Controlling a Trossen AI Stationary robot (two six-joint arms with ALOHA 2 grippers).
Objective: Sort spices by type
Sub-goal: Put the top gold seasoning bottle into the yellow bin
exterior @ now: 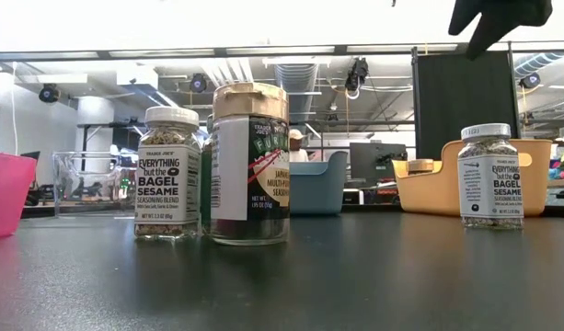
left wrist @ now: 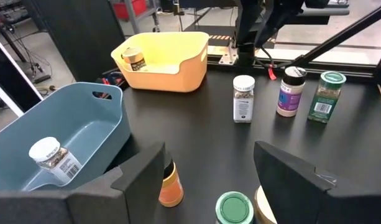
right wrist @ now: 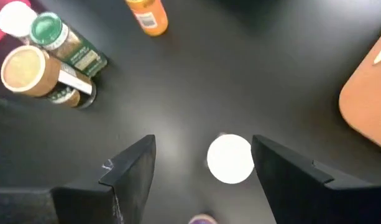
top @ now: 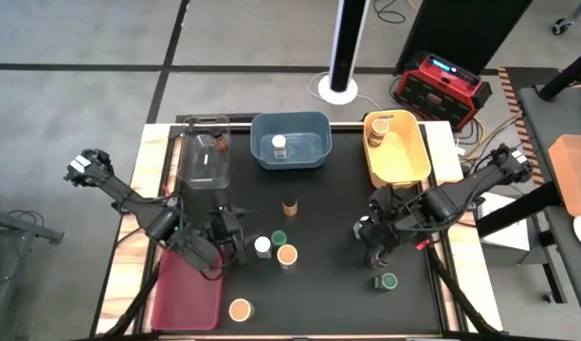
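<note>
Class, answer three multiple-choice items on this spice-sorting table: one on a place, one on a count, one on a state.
1. Which bin holds the white-lidded jar lying on its side?
A. red bin
B. blue bin
C. yellow bin

2. How many jars are in the yellow bin?
A. none
B. one
C. three

3. How is the right claw?
A. open, its fingers flanking a white jar lid
B. shut on a green-lidded jar
C. shut on nothing, over the red bin

Answers:
1 B: the high view shows the white-lidded jar inside the blue bin.
2 B: only one tan-lidded jar sits in a corner of the yellow bin.
3 A: the right wrist view shows the right claw spread apart, with the white jar lid between its fingers.
</note>
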